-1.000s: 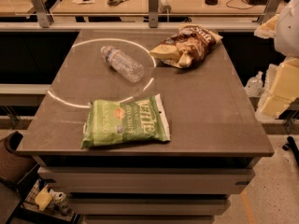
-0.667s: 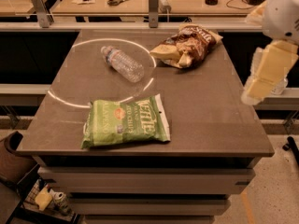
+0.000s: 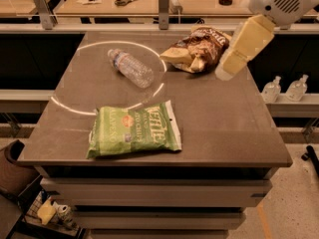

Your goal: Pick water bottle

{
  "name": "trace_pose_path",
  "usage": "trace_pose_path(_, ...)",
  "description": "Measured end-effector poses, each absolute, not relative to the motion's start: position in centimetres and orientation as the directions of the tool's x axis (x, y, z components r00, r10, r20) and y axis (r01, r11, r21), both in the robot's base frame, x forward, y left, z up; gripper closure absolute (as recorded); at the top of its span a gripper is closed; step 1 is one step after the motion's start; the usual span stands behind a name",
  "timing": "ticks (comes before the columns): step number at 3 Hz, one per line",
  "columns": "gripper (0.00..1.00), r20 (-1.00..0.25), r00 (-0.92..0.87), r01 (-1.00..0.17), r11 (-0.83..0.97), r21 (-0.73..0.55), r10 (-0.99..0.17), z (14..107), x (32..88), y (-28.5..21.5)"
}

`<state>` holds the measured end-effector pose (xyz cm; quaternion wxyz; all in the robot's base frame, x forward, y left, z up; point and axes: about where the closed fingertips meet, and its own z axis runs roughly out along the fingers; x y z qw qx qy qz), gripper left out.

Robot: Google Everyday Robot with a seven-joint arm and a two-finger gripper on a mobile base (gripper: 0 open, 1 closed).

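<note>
While the arm hangs in from the upper right, the table fills the middle of the view, dark and flat, with a thin pale ring marked across its left half. The arm's white joint sits at the top edge, and its cream link slants down and left over the table's far right part. Near the front edge lies the green bag, flat, print up. At the far side there's a brown bag, crumpled. And here's the bottle, on its side inside the ring, cap toward the far left, base toward the near right, apart from both bags. The gripper hovers at the end of that cream link, just right of the brown bag and well right of the bottle. Open or closed, I cannot tell. Off to the right, two pump bottles stand on a low ledge. Scissors lie on the far bench.
</note>
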<state>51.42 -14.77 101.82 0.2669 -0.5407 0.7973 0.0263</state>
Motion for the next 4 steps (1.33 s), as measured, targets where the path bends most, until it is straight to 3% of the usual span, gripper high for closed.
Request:
trace_pose_path(1,0.00,-0.511,-0.346,-0.826,0.514,-0.233,-0.787,101.5,53.8,-10.8)
trace_pose_path(3,0.00,-0.482,-0.456,-0.743,0.618,-0.257,-0.748,99.4,58.4,-2.6)
trace_pose_path(4,0.00,-0.501,-0.508,-0.700,0.675,-0.233,-0.700,99.7,58.6,-2.1)
